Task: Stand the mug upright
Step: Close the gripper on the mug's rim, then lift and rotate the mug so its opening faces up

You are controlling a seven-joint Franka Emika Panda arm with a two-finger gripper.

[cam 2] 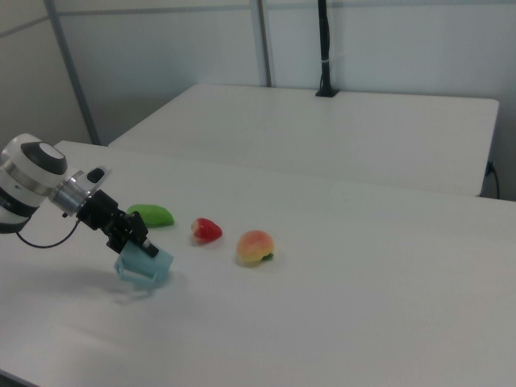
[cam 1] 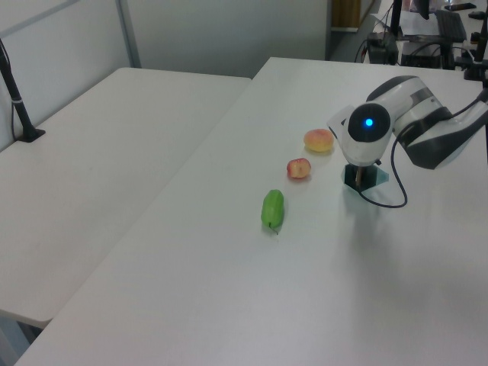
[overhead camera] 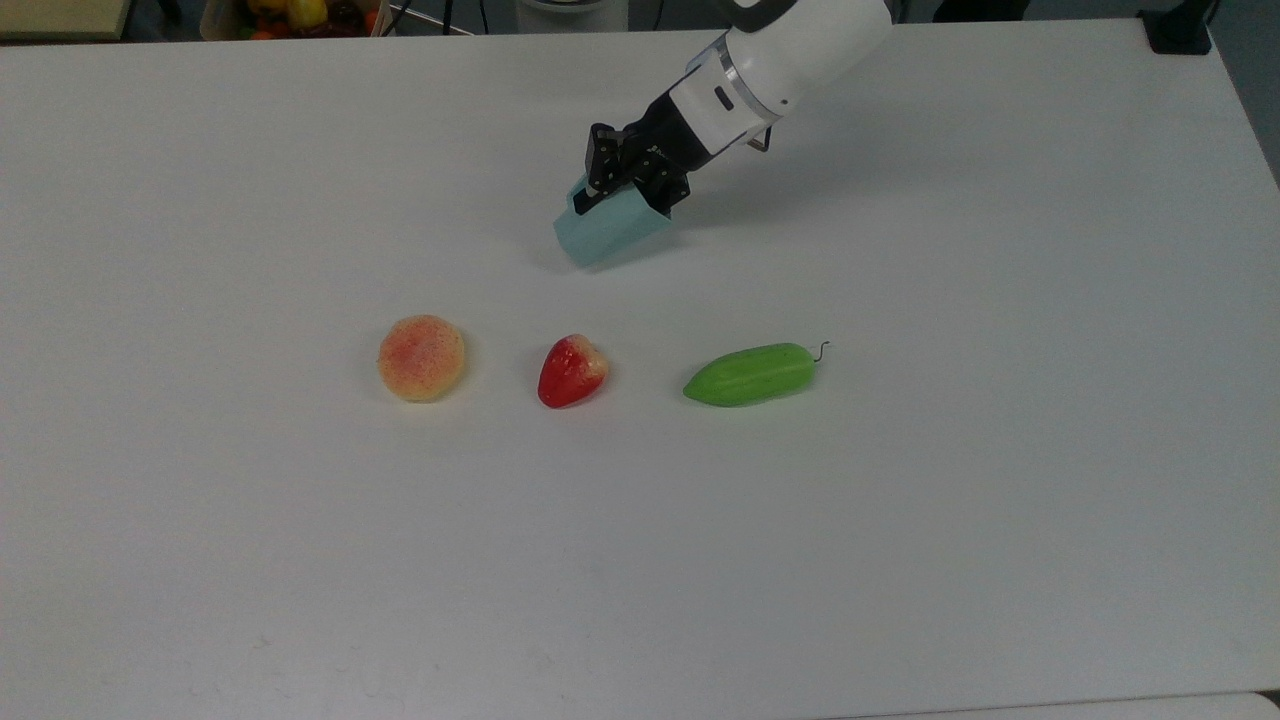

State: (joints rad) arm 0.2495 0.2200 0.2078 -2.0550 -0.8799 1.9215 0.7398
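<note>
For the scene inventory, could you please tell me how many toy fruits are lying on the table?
3, in a row in the top view: the peach on the top view's left, the strawberry in the middle, and the green fruit on the right.

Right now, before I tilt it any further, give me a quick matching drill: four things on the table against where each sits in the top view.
Things:
1. mug
2. peach
3. strawberry
4. green fruit

Places in the top view:
A. middle of the fruit row
B. the top view's right end of the row
C. gripped by the gripper, tilted
D. the top view's left end of the row

Pairs: 1-C, 2-D, 3-A, 4-B
</note>
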